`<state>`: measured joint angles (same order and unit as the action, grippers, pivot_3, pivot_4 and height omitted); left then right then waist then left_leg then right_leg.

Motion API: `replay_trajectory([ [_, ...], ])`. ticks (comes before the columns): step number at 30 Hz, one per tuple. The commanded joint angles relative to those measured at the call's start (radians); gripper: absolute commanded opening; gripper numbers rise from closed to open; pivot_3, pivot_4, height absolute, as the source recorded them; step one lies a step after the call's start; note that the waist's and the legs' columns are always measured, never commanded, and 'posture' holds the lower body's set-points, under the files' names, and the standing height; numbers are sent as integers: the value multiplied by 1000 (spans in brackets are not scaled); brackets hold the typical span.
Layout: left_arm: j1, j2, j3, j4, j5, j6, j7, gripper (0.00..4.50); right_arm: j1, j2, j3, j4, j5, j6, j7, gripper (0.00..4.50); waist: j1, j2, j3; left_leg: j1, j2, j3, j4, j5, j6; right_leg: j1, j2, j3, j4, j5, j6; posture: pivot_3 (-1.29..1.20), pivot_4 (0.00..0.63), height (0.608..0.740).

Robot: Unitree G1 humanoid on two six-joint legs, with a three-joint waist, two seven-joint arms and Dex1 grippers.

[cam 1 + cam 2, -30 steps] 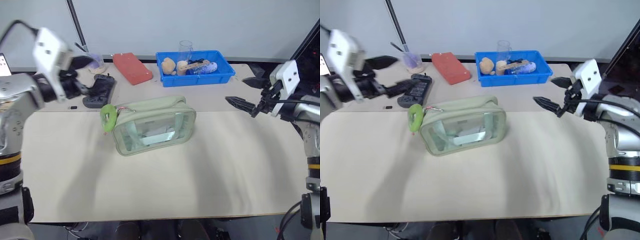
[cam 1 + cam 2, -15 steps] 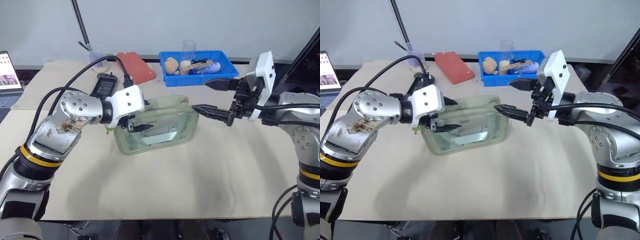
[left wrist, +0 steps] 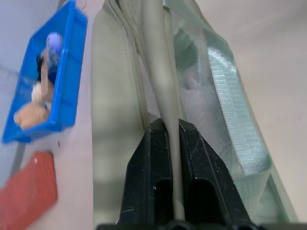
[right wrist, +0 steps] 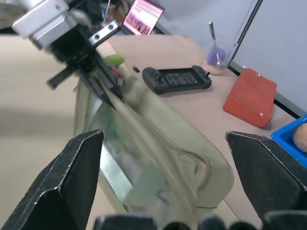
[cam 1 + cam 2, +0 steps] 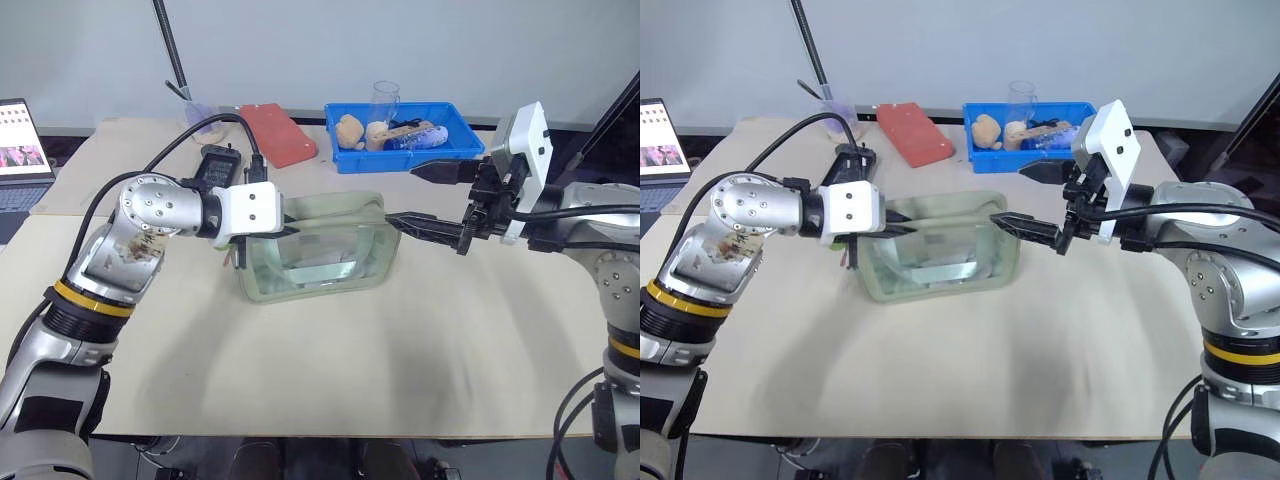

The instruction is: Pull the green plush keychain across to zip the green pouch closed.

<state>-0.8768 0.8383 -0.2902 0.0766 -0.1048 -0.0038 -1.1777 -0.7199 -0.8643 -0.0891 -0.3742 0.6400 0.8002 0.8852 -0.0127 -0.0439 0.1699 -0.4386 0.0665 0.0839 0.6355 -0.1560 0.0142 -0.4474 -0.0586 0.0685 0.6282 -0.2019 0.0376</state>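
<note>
— So, what's new?
— Both my arms have come in. The left gripper (image 5: 297, 228) was up and out at the left with its fingers apart; now it's down on the left end of the pouch (image 5: 320, 255) and pressed together. The right gripper (image 5: 402, 192) has swung in from the right side to the pouch's right end.
— Left holds what?
— It's pinching a pale green strip (image 3: 160, 72) along the pouch top, beside the zipper line. Wrist view shows the strip running straight between the two fingers (image 3: 144, 158). It's pouch fabric, not the plush.
— Keychain, where?
— Keychain (image 4: 114, 59) is at the pouch's left end, just behind the left gripper, and nothing grips it. From the head views the gripper body mostly hides it.
— Right hand?
— Spread wide, holding nothing. Lower finger sits at the pouch's right end wall; can't tell if it's touching. Upper finger is well above it, in the air.
— Meaning for the task?
— My guess: the pinch anchors the pouch, so I have a brace. The pull hasn't started; the zipper looks open along the top. The keychain still needs grabbing and dragging across to the right end.
</note>
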Motion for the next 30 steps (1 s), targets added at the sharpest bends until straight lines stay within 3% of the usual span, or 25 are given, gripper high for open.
replay_trajectory([
  [1,-69,-5,50,141,5,-272,-72,23,-12,-40,12,4,-30,-50,55,4500,0,0,0,-1,0,0,0,0,0,-1,0,0,0,0,0,0,150,740],
  [5,-56,-21,38,222,39,-328,-83,23,-13,-48,22,0,-26,-45,76,4500,-1,0,0,-6,0,0,3,-1,3,-5,0,0,2,0,0,0,150,740],
  [8,-26,-50,60,170,8,-241,-55,23,9,-44,21,-11,-31,-46,73,4500,0,0,0,-9,1,0,6,-2,3,-7,0,0,3,4,7,0,150,740],
  [26,15,-73,100,19,-5,-91,-79,23,32,-21,38,-2,-59,-84,70,4500,0,0,0,-9,1,0,9,-2,4,-7,0,0,3,5,9,0,150,740],
  [30,18,-61,117,-12,-41,-54,-113,1452,38,-21,47,6,-72,-90,74,4500,0,0,0,-9,1,0,9,-2,4,-7,0,0,4,5,9,0,150,740],
])
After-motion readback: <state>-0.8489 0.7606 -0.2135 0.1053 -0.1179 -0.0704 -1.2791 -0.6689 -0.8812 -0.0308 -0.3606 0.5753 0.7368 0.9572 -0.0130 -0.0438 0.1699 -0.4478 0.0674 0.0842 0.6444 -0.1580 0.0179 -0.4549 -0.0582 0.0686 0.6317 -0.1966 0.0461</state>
